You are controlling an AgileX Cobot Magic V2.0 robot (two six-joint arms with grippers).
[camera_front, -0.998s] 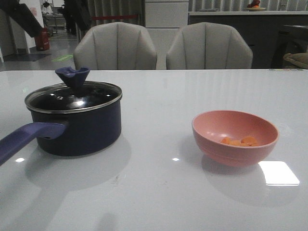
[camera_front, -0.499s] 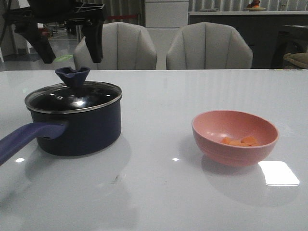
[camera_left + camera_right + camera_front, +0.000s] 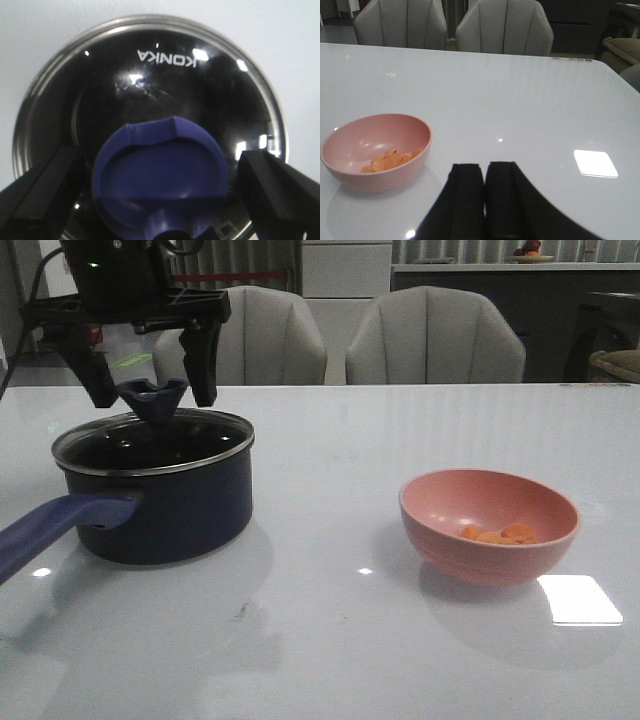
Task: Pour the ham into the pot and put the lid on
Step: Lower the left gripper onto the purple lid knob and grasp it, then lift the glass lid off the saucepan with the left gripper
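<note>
glossy white table, two grey padded chairs behind, dim room

It looks like a home dining area, or a room staged as one. A glossy white surface carries cookware: a lidded pot and a pink bowl. Two grey padded chairs stand at its far edge. Beyond them are a dark counter and pale drawers, and at far left an open floor with dim clutter.
</note>
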